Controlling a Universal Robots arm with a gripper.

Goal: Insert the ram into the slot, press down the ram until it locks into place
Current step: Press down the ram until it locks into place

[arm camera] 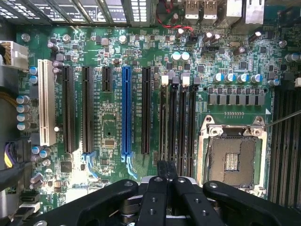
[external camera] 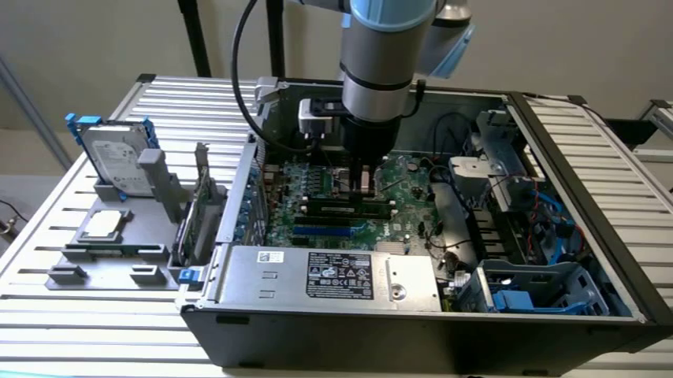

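Green ram (external camera: pixel 352 209) lies along a black slot (external camera: pixel 347 217) on the motherboard (arm camera: pixel 117 84), below the end effector (arm camera: pixel 167 181) | end effector: fingers pressed together on a thin dark edge, contents unclear | risk: off-centre push tilts ram, one clip unlatched | hidden: clips, seating depth behind arm.

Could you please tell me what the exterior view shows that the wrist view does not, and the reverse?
Exterior view: the hard drive on its grey stand, the power supply and the arm reaching into the case. Wrist view: the white slot and the CPU socket. Both: the green motherboard and the gripper near the black memory slots.
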